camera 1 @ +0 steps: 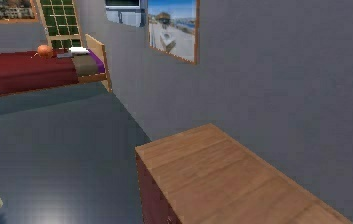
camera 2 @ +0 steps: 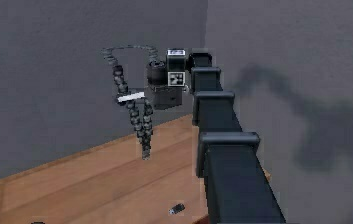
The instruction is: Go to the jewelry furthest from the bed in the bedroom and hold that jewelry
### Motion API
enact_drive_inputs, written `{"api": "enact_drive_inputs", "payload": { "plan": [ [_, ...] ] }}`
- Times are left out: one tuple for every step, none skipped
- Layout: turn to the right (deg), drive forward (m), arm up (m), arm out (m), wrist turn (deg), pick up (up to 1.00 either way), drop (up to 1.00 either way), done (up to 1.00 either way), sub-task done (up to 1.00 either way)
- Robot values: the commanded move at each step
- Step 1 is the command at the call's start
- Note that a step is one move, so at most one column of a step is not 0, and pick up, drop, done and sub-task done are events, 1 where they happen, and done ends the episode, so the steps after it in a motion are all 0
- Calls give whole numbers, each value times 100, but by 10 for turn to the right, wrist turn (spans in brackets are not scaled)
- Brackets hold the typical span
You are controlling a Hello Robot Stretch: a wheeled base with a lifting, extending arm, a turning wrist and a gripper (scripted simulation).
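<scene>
Jewelry (camera 2: 142, 130) hangs from the hand (camera 2: 134, 97), above the table (camera 2: 74, 185); how tight the hold is, I cannot tell. Best lift slow and steady.

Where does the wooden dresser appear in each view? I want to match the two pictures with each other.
Forward view: the wooden dresser takes the lower right corner, with its long side against the grey wall.
Arm side view: the wooden dresser top lies across the lower left, left of the arm.
Shared landmark: the grey wall directly behind the dresser.
</scene>
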Motion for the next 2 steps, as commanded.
{"api": "enact_drive_inputs", "payload": {
  "plan": [
    [0,0,0,0,0,100,0,0,0],
    [0,0,0,0,0,0,0,100,0]
  ]
}}
